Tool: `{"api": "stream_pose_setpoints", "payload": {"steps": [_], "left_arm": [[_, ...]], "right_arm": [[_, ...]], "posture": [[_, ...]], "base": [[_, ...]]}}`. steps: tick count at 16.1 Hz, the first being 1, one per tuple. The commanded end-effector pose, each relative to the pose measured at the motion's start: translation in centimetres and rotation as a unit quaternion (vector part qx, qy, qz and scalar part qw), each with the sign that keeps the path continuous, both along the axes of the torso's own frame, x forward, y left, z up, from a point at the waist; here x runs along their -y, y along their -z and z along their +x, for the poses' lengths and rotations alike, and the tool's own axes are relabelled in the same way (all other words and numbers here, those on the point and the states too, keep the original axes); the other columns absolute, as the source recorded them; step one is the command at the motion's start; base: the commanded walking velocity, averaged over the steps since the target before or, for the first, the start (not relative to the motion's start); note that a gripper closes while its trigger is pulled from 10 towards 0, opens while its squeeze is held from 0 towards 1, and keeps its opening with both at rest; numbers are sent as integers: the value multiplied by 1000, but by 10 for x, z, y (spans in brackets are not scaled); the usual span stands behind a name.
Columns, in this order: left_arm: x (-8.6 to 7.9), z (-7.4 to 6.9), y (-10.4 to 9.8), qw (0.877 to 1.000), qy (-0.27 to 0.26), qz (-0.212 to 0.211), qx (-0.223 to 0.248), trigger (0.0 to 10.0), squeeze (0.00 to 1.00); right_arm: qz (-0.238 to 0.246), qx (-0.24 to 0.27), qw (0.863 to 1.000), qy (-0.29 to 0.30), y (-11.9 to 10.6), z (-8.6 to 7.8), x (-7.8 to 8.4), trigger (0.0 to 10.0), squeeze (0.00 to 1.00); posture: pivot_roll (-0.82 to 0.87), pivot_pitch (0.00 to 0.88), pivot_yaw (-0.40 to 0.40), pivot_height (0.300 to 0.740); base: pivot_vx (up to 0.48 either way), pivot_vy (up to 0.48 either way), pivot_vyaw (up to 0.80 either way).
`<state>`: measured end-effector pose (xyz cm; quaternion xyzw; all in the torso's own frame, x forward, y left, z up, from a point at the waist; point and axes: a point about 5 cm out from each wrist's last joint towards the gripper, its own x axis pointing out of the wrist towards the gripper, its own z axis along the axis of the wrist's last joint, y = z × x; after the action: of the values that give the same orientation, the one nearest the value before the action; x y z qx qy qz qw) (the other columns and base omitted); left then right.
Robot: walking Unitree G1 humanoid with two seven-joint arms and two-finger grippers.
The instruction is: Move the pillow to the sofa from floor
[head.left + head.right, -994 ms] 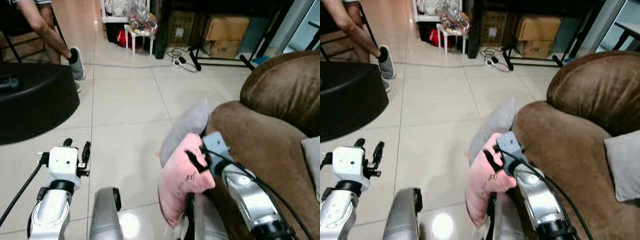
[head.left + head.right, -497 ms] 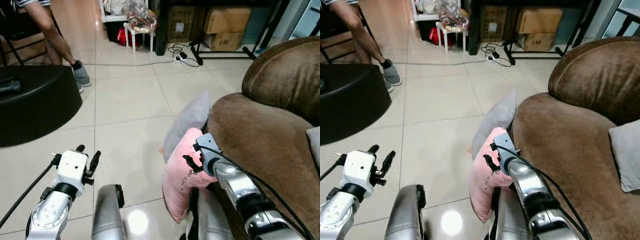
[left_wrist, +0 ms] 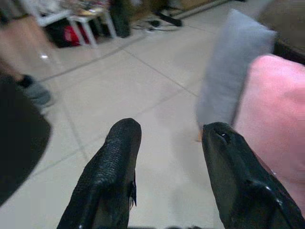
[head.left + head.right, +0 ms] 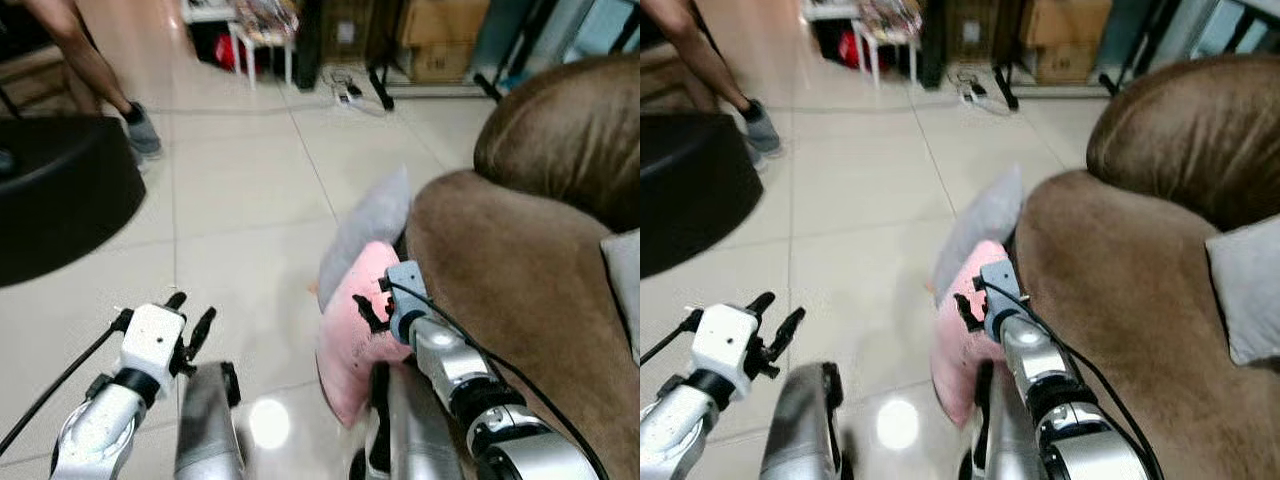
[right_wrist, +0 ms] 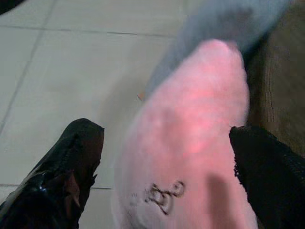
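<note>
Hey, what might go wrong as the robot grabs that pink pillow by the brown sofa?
The right gripper is open around the soft pink pillow, so it may pinch only loose fabric and slip. The grey pillow leans right behind it and could topple or drag along. The pink pillow could snag on the brown sofa's arm.

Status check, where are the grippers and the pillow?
Right gripper open, straddling pink pillow. Pillow on floor against sofa, grey pillow behind it. Left gripper open, idle.
</note>
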<state>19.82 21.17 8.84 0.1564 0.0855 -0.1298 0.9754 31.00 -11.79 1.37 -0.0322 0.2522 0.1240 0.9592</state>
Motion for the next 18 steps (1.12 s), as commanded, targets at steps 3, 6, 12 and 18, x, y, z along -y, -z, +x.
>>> {"api": "stream_pose_setpoints", "payload": {"steps": [3,6,12,18], "left_arm": [[6,-1,-13,1000,19,2,9,10000,0],[9,0,-20,1000,19,2,15,10000,0],[13,-1,-24,1000,20,4,13,10000,0],[16,1,-27,999,35,2,8,10000,0]], "right_arm": [[72,53,995,35,-19,13,-1,10000,0],[104,86,990,29,-27,15,-6,10000,0],[88,103,990,30,-29,16,-8,10000,0],[25,95,993,72,-32,25,-3,10000,1000]], "posture": [[41,183,-72,521],[40,189,-73,501],[44,178,-72,451],[48,160,-69,451]], "base": [[0,0,0],[0,0,0],[0,0,0],[0,0,0]]}}
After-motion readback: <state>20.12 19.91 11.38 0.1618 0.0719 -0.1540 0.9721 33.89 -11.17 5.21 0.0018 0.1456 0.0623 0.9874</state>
